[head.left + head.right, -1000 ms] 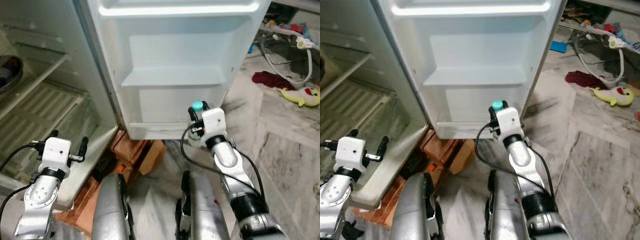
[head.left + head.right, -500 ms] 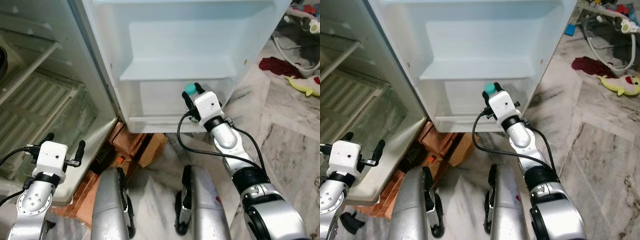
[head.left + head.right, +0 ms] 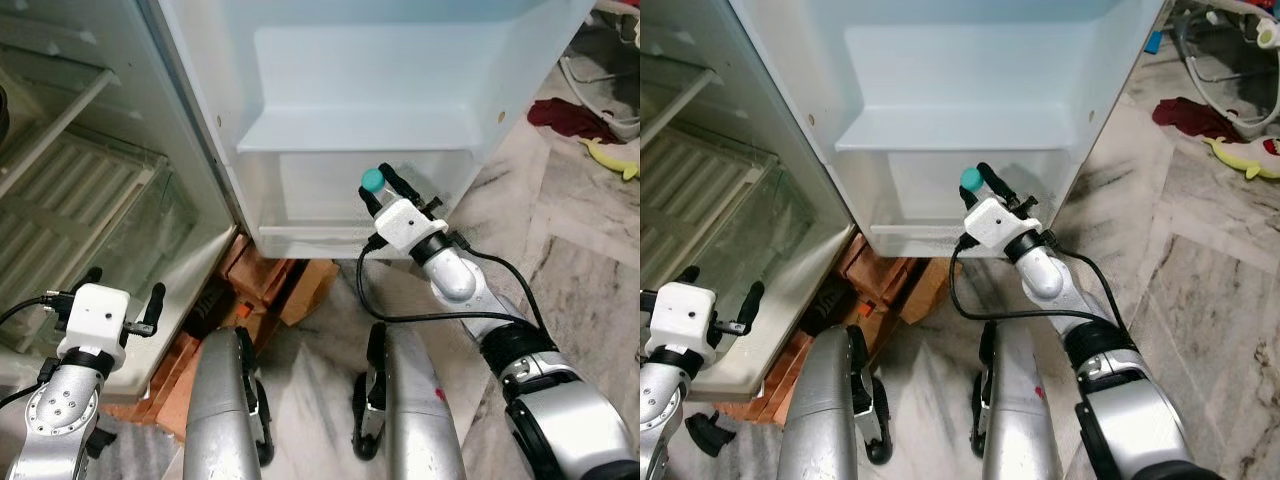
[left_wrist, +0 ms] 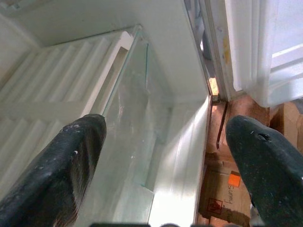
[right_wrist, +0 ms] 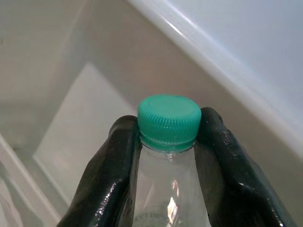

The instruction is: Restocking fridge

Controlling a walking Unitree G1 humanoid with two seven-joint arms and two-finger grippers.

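A clear bottle with a teal cap (image 3: 373, 180) is pinched at the neck by my right gripper (image 3: 380, 188), which is shut on it. The bottle leans toward the open fridge door (image 3: 350, 90), with its cap in front of the lower door shelf (image 3: 320, 236). The right wrist view has the cap (image 5: 169, 120) between both black fingers (image 5: 118, 161), and the shelf's white wall is close behind. My left gripper (image 3: 122, 287) hangs open and low by the fridge's bottom sill. Its wrist view looks along the glass crisper cover (image 4: 137, 118).
Brown cardboard boxes (image 3: 272, 290) lie under the fridge door on the floor. My silver legs (image 3: 225, 410) stand below. On the marble floor to the right lie a red cloth (image 3: 570, 115) and a yellow toy (image 3: 612, 160). White shelves (image 3: 60, 190) line the fridge interior.
My right gripper has carried the bottle a short way at about the same height, in front of the lower door shelf, tilting it left. The camera has shifted. The left arm stays put.
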